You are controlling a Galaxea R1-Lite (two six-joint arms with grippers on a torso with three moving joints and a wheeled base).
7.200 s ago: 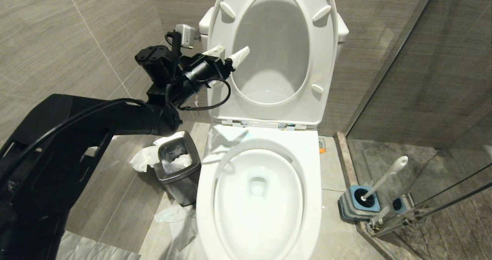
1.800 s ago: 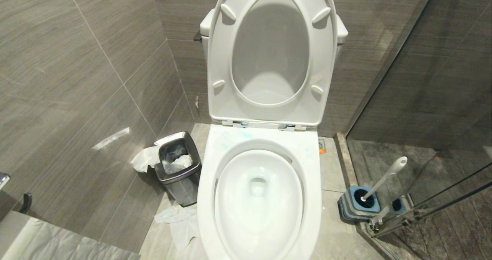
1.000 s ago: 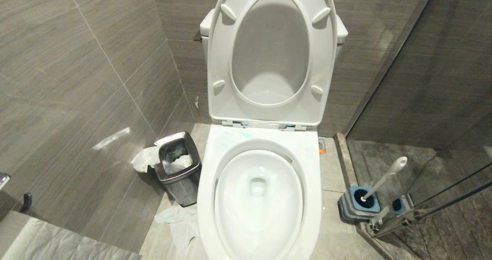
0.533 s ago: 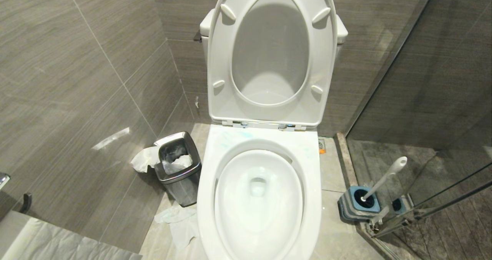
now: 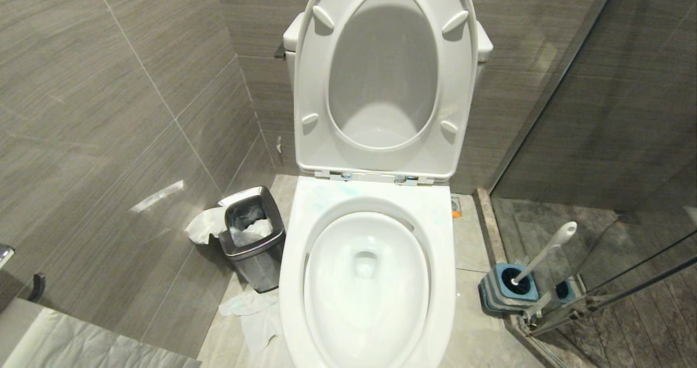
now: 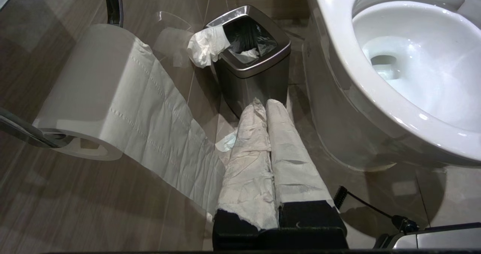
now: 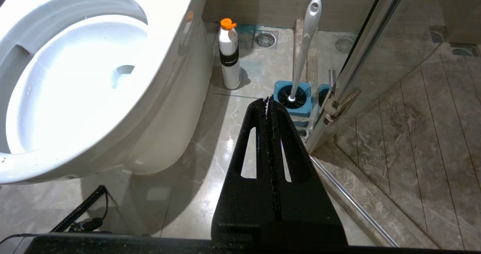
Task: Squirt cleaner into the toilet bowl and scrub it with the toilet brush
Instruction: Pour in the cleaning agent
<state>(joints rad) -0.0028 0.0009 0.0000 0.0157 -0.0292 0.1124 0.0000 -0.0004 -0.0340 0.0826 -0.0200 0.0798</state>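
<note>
Head view takes in the toilet bowl (image 5: 366, 281) from above, with its seat and lid (image 5: 384, 79) tipped up against the wall and faint bluish smears on the rim near the hinges. Neither arm shows there. To the left of the bowl stands a small steel bin (image 5: 252, 237) stuffed with tissue, with more crumpled paper (image 5: 251, 316) on the floor in front of it. Off to the right, by the glass shower door (image 5: 610, 292), the toilet brush (image 5: 547, 251) leans in its blue holder (image 5: 509, 286), handle tilted up and away.

The left gripper (image 6: 265, 103) hangs low beside the bowl, its paper-wrapped fingers (image 6: 250, 148) pressed together with nothing between them, tips just short of the bin. A paper roll (image 6: 94, 96) trails a long sheet alongside it.

The right gripper (image 7: 268, 100) is closed too, black fingers (image 7: 248, 148) tight on each other and empty, pointing toward the brush holder. The cleaner (image 7: 230, 58) stands upright on the floor tiles right beside the bowl's base, orange cap on top; the dark band around it is probably a label, though it's too small to read. A floor drain (image 7: 265, 40) sits behind it.
</note>
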